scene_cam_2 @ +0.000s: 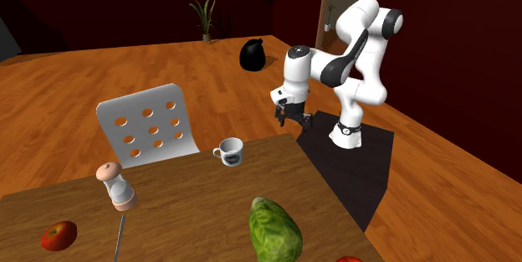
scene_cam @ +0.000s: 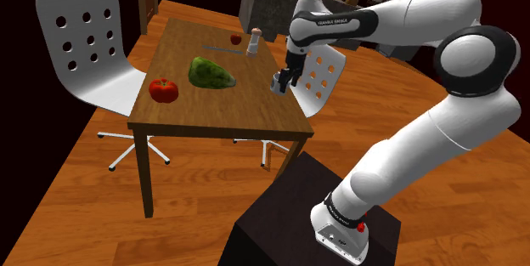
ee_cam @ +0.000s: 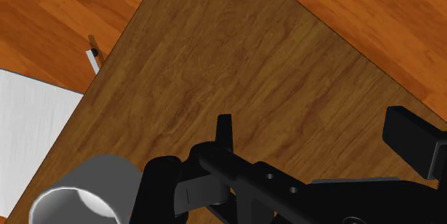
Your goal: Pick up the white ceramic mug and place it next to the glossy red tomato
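The white mug [scene_cam_2: 228, 151] with a dark mark on its side stands upright near the table edge that faces the arm. My black gripper [scene_cam_2: 294, 118] hovers open above the table, apart from the mug and holding nothing. In the wrist view the mug [ee_cam: 80, 195] shows as a pale cylinder just outside one finger of the gripper [ee_cam: 319, 138], not between the fingers. The red tomato [scene_cam: 163, 90] lies at the shoulder view's left on the wooden table [scene_cam: 229, 113], far from the gripper [scene_cam: 281, 82].
A green leafy vegetable [scene_cam: 211, 73] lies mid-table between tomato and mug. A shaker [scene_cam: 253, 42], a knife [scene_cam: 222, 49] and a red apple [scene_cam: 235, 39] sit at the far end. White perforated chairs [scene_cam: 85, 39] [scene_cam: 323, 73] flank the table.
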Robot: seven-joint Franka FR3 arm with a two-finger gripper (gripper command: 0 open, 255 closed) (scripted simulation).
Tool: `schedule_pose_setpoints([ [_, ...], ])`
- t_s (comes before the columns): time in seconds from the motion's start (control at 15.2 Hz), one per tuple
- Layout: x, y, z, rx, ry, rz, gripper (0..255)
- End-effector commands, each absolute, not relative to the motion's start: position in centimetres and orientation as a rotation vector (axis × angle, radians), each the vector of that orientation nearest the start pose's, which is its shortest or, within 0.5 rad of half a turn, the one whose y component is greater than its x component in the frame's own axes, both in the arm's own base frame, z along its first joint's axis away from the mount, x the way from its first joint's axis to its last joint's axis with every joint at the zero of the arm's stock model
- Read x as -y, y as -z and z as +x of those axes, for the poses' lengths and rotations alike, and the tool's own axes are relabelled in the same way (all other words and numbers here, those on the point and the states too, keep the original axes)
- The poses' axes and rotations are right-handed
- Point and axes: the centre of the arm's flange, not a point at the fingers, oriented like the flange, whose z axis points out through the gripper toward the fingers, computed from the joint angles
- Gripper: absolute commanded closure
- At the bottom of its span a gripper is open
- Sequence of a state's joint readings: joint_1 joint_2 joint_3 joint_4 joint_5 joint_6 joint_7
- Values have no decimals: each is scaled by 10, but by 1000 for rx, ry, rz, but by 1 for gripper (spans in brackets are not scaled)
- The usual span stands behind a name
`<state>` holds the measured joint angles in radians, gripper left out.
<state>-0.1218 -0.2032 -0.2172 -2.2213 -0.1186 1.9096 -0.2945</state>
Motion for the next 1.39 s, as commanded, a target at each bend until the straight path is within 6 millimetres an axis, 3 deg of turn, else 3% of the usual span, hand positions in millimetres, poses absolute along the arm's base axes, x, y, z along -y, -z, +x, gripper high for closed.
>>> schedule_pose_setpoints([
  [0.0,187,-443,462,13,-196,-3168,0],
  [0.99,328,-377,576,11,-166,-3192,0],
  [1.32,336,-353,579,11,-164,-3193,0],
])
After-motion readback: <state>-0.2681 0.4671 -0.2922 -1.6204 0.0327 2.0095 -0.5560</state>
